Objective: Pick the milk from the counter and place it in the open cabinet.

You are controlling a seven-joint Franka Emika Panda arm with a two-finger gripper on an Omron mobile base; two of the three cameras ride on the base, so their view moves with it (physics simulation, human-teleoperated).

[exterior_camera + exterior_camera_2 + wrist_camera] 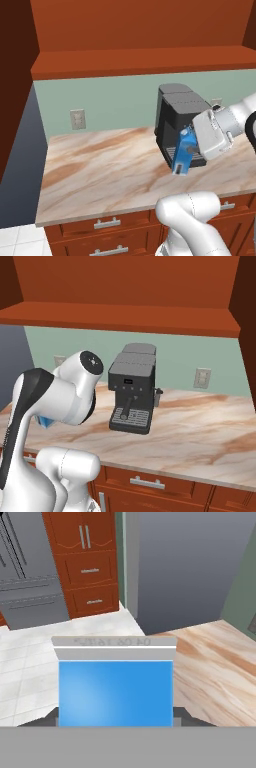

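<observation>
My gripper (187,146) is shut on the milk (182,156), a small blue carton tilted in the air in front of the coffee machine, a little above the marbled worktop. In the hand view the milk (116,689) is a blue face with a pale top edge, sitting between my gripper's (116,719) dark tips. A sliver of the milk (46,422) peeks out behind my arm in the right base view. The open cabinet (140,62) hangs above, with its thick red-brown shelf (120,313) well higher than the carton. The counter is in view.
A black coffee machine (176,112) stands on the marbled worktop (100,170) right behind the carton. Silver-handled drawers (107,223) sit below. Wall outlets (77,119) are on the green backsplash. The hand view looks down on white floor tiles (30,662) and tall red-brown cupboards (82,562).
</observation>
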